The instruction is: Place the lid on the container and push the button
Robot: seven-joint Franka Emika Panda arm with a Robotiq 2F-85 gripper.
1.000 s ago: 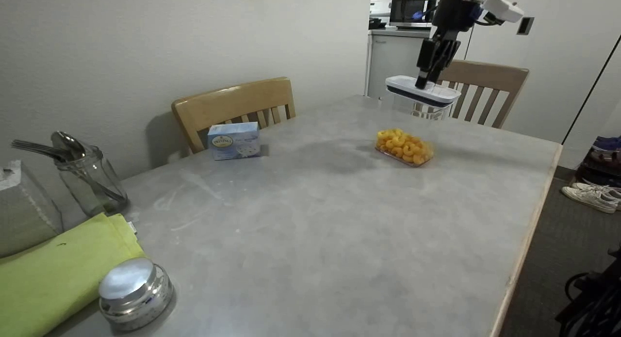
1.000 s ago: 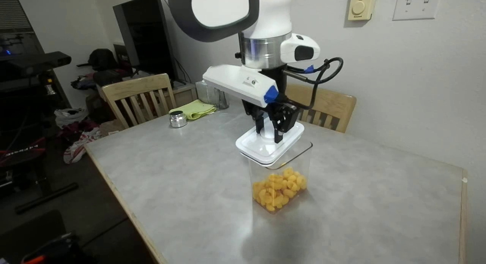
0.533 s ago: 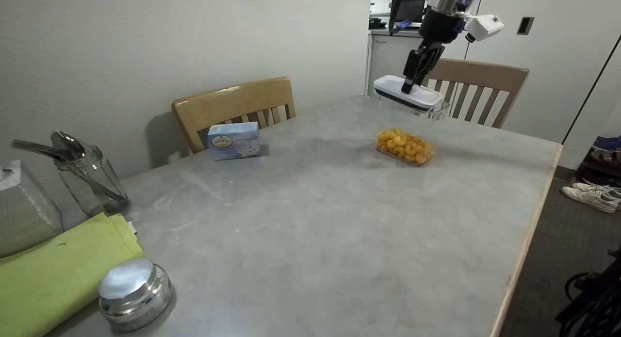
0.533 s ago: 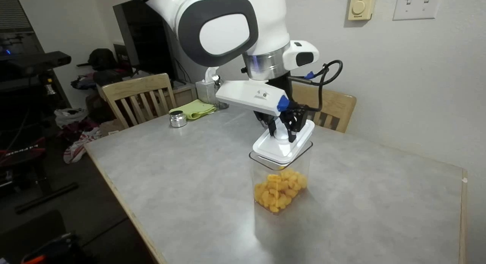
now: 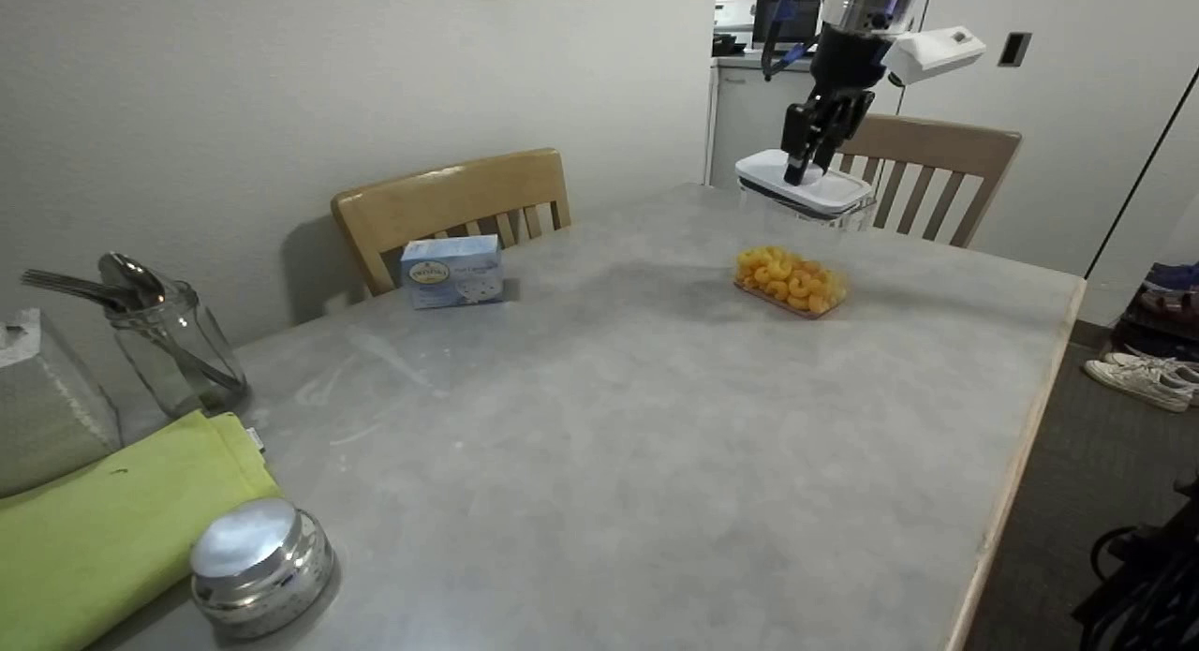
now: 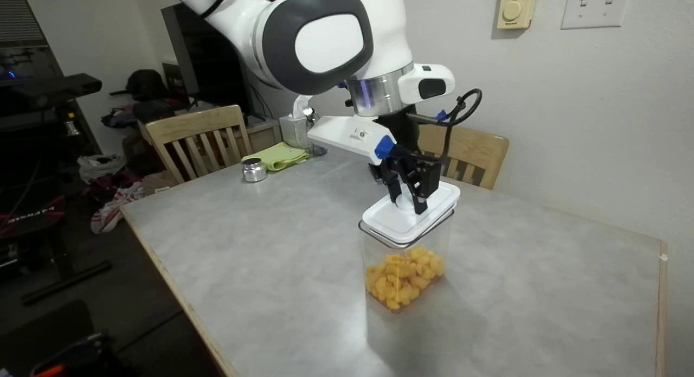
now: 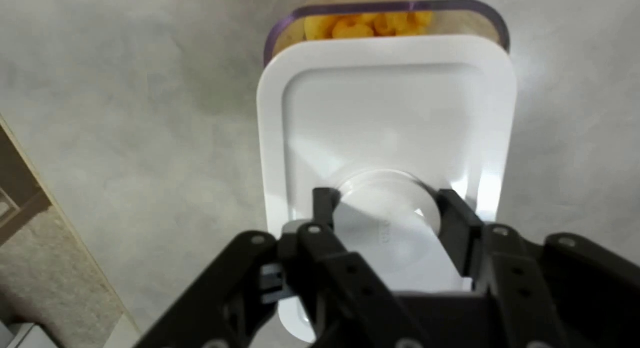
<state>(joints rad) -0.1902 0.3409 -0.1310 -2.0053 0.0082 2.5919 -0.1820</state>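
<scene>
Lowered since the earlier frame, white rounded-rectangular plastic lid (image 6: 400, 219) over clear rectangular plastic container (image 6: 380, 252), contact with rim unclear, container slightly shifted on grey worktop (image 6: 260, 257), far rim uncovered in wrist view, jaws of black gripper (image 6: 407, 202) pinching lid's raised round white button (image 7: 386, 223)

we read "twinings" on the blue box (image 5: 453, 273); its smaller print blurs. on the beige thermostat (image 6: 515, 8) we make out "honeywell". the marks on the button (image 7: 385, 218) of the lid (image 7: 380, 112) and the dark equipment (image 6: 31, 216) we cannot read.
</scene>
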